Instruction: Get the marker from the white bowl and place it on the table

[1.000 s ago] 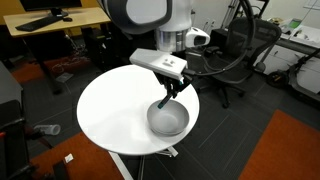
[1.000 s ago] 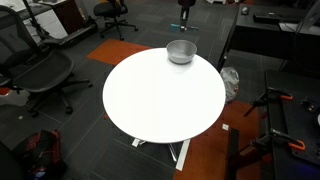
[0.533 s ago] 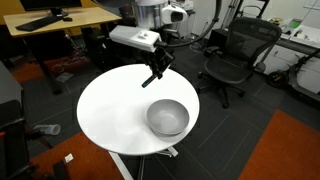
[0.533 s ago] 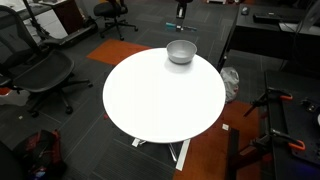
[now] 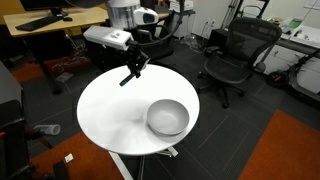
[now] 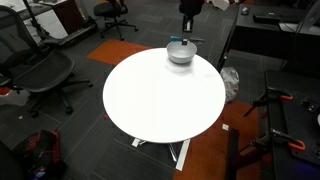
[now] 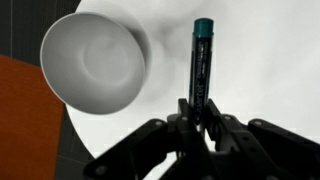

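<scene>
Swinging clear of the white bowl, the arm has carried its claw across the worktop within the last second. A moment ago it hung right over the bowl, and now it is above bare white top, near the middle and a short way from the bowl's rim. The wrist view shows the claw clamped on the lower part of the marker, with the teal end pointing out sideways from the fingers. The bowl beside it looks empty. So the marker is out of the bowl and up in the air, not yet touching the worktop, as far as I can judge. Fetching looks done; what remains is to lower it and let go. A slim round stick like that may roll once released, so setting it down low and away from the worktop's edge seems wise.
</scene>
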Motion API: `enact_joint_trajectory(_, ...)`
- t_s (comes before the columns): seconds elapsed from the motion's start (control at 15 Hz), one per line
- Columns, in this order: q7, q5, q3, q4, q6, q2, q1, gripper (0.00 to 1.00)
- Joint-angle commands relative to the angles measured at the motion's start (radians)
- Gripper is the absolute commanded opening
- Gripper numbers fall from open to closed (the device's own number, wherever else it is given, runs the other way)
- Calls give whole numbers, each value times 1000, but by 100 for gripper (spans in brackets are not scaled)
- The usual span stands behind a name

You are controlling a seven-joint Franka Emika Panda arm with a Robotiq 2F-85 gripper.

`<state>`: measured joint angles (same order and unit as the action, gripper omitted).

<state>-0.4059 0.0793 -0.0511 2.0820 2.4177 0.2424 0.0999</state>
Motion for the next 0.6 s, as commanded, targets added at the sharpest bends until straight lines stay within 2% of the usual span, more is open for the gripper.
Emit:
enact_joint_trajectory(0.0,44,21,11,109,68,-38,-13,5)
enact_joint_trajectory(0.53,121,19,12,190,185,44,-25,5)
